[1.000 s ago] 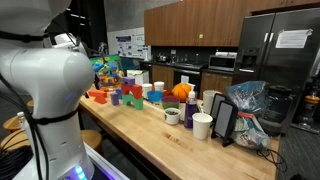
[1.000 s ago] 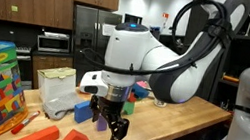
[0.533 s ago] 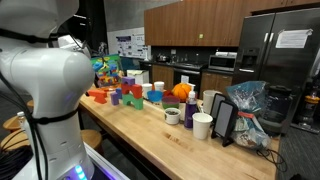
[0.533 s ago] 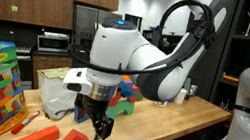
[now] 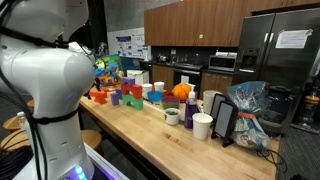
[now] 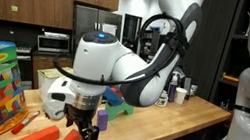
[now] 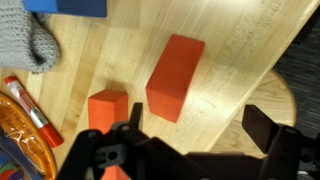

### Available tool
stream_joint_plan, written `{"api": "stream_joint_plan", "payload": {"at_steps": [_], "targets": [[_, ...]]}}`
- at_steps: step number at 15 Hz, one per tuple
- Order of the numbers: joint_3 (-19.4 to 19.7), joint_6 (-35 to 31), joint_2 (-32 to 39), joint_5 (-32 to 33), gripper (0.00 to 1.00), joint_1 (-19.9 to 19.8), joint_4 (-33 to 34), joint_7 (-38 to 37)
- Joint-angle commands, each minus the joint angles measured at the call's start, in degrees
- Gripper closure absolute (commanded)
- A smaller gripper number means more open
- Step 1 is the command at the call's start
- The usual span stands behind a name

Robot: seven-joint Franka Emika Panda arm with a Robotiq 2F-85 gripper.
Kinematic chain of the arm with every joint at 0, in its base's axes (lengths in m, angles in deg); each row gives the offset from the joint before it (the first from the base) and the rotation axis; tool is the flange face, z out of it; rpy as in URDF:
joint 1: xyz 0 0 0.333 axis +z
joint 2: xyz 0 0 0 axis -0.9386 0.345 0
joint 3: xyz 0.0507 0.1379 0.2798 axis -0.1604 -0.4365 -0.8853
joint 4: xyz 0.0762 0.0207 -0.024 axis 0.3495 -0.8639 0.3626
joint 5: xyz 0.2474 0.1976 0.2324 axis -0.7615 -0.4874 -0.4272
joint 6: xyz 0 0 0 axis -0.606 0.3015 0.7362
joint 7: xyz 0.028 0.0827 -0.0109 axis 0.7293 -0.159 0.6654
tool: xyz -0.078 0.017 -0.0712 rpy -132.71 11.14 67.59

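- Jaws stand spread wide on the gripper [image 6: 82, 134], pinching nothing.
- Near the edge of the tabletop [image 7: 230, 50], the long orange block [image 7: 175, 77] lies flat, just beyond the fingertips and untouched.
- Just beside it sits the small orange block [image 7: 108, 108]; no grasp is made yet.

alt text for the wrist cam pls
An open gripper hangs over a wooden table, above a long orange block and a smaller orange block lying apart. A blue block, a grey knitted cloth and a red marker sit near the picture's edges.
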State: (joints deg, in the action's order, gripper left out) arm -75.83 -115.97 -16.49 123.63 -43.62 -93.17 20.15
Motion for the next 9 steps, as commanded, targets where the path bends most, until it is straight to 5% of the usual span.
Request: {"api": "stream_joint_plan", "payload": {"at_steps": [1,9], "targets": [[1.55,0.14,2.45,4.77,0.00,1.26,2.41,-4.86],[2.04,0.26,3.38,6.14,0.00,0.77,3.30,-12.28]]}}
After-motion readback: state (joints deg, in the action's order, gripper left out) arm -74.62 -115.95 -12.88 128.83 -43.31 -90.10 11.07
